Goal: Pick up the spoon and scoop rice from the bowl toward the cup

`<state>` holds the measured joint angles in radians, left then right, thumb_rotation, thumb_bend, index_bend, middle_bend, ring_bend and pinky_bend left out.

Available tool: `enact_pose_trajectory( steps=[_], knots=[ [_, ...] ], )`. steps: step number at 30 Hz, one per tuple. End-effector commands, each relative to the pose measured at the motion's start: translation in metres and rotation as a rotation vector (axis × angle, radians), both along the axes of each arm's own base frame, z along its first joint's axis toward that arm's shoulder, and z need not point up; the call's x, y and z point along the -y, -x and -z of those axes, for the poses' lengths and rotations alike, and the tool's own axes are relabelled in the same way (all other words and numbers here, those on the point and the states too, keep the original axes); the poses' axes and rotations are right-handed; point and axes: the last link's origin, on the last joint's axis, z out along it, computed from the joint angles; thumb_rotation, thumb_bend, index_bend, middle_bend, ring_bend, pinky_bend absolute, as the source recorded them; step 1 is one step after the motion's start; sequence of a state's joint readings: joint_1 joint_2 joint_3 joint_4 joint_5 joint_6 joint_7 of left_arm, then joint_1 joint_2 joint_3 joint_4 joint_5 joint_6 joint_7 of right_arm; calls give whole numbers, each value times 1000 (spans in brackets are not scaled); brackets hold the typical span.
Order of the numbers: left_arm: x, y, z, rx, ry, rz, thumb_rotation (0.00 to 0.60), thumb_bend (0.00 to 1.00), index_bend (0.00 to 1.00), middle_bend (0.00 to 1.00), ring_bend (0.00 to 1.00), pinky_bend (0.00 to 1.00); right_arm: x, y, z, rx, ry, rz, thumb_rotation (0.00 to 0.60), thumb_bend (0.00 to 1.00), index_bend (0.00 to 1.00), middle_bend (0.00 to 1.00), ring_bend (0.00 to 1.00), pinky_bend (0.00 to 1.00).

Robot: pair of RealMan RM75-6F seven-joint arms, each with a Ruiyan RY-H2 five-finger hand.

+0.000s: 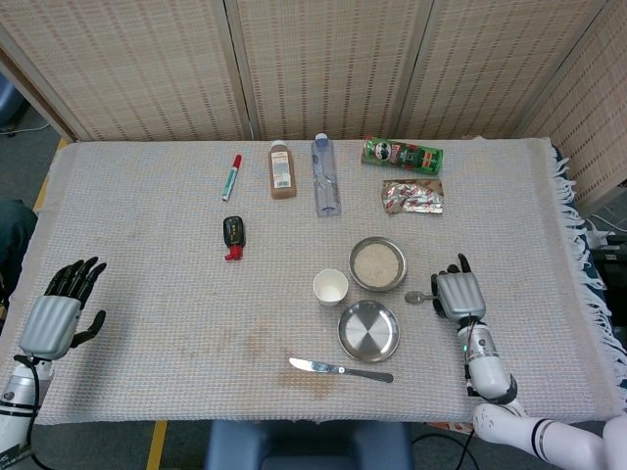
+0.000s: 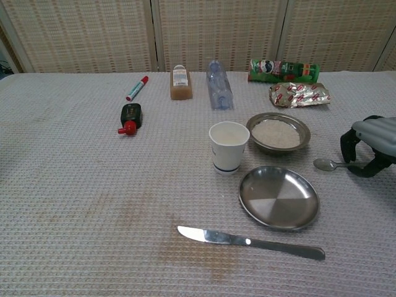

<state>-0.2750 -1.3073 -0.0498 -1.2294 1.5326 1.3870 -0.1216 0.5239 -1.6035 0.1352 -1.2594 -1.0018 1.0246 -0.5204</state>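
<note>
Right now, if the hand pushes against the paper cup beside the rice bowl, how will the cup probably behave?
The paper cup stands upright, looks empty and is taller than its base, so it is probably light and would likely slide or tip. Its thin wall may dent under the fingers. It stands close to the rice bowl, so a tipped cup could knock against the bowl's rim.

— How was the right hand set?
— Low by the table's right edge, fingers curled down.
— And the left hand?
— Near the left edge, fingers spread, holding nothing.
</note>
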Motion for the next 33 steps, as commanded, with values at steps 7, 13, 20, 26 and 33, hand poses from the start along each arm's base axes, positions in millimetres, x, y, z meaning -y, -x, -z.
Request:
enact_pose_trajectory(
  steps=[7,13,20,26,33],
  knots=[
    [-3,0,0,-6,6,-2,600,425,0,0,0,99,-1,-4,-5,-8,15,-24,600,328,714,492,251,0],
    [-4,0,0,-16,17,8,600,425,0,0,0,99,0,-3,-2,-13,10,-17,600,335,745,504,256,0],
    [-5,1,0,-22,22,19,600,426,0,0,0,99,0,-2,1,-23,15,-20,600,348,805,551,277,0],
    [-6,2,0,-21,19,14,600,425,0,0,0,99,0,-2,2,-25,16,-18,600,351,812,557,279,0],
    [-9,1,1,-28,21,15,600,425,0,0,0,99,0,0,-1,-20,25,-17,600,351,808,557,278,0]
  ],
)
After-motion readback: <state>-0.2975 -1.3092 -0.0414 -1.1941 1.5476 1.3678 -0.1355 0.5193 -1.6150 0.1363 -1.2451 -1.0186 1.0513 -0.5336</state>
